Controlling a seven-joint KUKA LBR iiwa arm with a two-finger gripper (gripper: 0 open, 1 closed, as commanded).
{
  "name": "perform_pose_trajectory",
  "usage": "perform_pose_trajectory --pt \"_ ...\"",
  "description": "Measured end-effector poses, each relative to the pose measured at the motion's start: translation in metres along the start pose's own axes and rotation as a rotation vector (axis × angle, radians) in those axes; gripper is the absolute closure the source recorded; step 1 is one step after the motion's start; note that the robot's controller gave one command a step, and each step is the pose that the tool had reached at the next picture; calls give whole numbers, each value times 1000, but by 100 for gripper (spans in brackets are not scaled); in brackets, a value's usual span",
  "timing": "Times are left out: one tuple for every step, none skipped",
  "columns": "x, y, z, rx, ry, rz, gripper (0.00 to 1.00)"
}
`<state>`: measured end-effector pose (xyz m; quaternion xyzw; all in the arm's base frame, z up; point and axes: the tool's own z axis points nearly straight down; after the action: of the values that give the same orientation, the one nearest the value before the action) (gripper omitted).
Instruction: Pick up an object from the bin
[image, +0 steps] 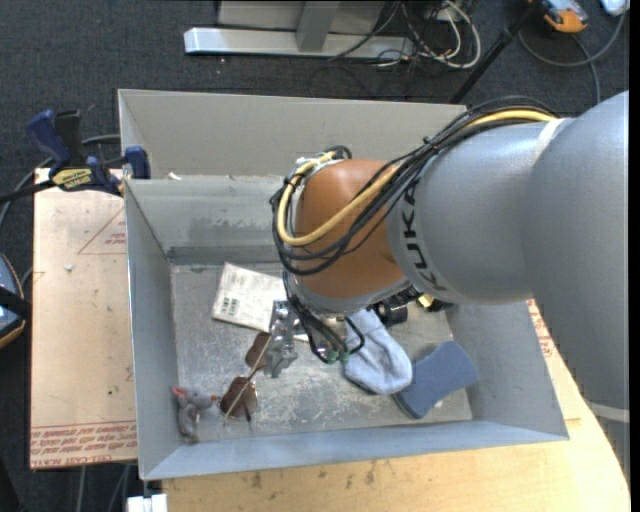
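Brown sunglasses (241, 394) on bin (150, 320) floor, just left of and below claw (281, 343), claw's spread unclear

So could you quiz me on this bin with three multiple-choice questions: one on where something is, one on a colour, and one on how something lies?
1. Where is the small grey toy?
A) in the bin's lower-left corner
B) on top of the sock
C) outside the bin

2. What colour is the crumpled sock?
A) red
B) white
C) green

3. How is the printed card lying?
A) rolled up
B) standing on edge
C) flat

Answers:
1 A: it sits in that corner, beside the brown glasses.
2 B: it is white, next to the blue-grey pad.
3 C: it lies flat on the floor, close to the gripper.
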<state>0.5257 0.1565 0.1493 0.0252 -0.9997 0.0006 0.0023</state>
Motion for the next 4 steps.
perform_pose_trajectory --pt "7 -1 -33 -3 -10 9 100" --pt "-13 8 -33 -2 -6 29 100" --pt "-8 1 -73 0 1 16 100" --pt "-14 0 -135 -1 -4 21 100"
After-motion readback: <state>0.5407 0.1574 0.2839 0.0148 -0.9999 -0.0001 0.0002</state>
